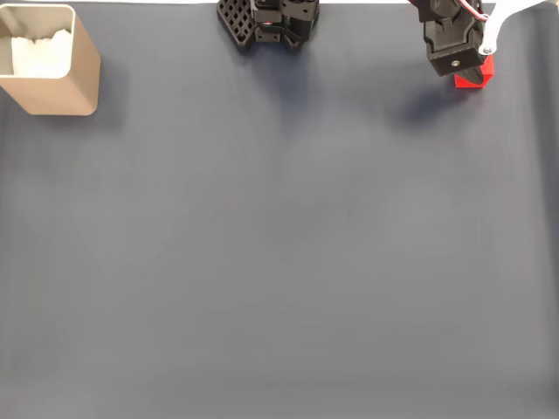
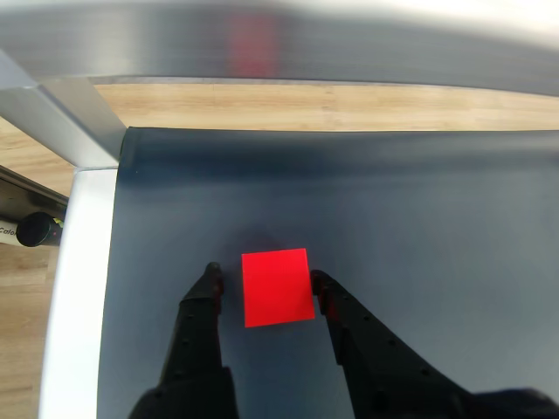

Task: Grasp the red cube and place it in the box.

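Gripper (image 2: 265, 278) released, jaws straddling the cube (image 2: 277, 286); one finger near touching it, the other with a gap. Risk: uneven closing nudges the cube sideways and twists it. Box (image 1: 52, 83) well apart, across the surface (image 1: 279, 262); long carry could shake a weak grasp.

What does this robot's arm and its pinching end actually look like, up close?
The arm is matte black plastic with a white bracket and thin red and white cables near the top of the fixed view. Its base is black with a perforated grid plate. The tool has two slim, tapered black fingers.
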Motion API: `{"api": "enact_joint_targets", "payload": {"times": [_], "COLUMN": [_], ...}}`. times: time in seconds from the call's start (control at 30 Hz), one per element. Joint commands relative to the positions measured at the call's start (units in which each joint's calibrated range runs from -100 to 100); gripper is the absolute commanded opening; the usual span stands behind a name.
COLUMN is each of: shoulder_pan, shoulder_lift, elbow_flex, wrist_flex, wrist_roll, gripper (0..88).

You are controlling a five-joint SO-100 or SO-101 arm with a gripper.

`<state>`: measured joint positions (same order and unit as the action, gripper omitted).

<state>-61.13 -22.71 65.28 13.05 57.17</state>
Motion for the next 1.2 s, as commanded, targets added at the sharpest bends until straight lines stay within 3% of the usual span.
{"api": "enact_joint_targets", "payload": {"times": [0.0, 0.5, 0.87, 1.17], "shoulder_pan": [-0.17, 0.05, 1.75, 10.06], "shoulder_lift": [-0.25, -0.86, -4.93, -11.87], "elbow_flex": [-1.96, -2.42, -2.42, -5.70], "wrist_flex": [-0.83, -0.42, 4.08, 14.49], "wrist_roll": [0.00, 0.20, -0.10, -0.39], "gripper": [18.6, 0.0, 0.0, 0.0]}}
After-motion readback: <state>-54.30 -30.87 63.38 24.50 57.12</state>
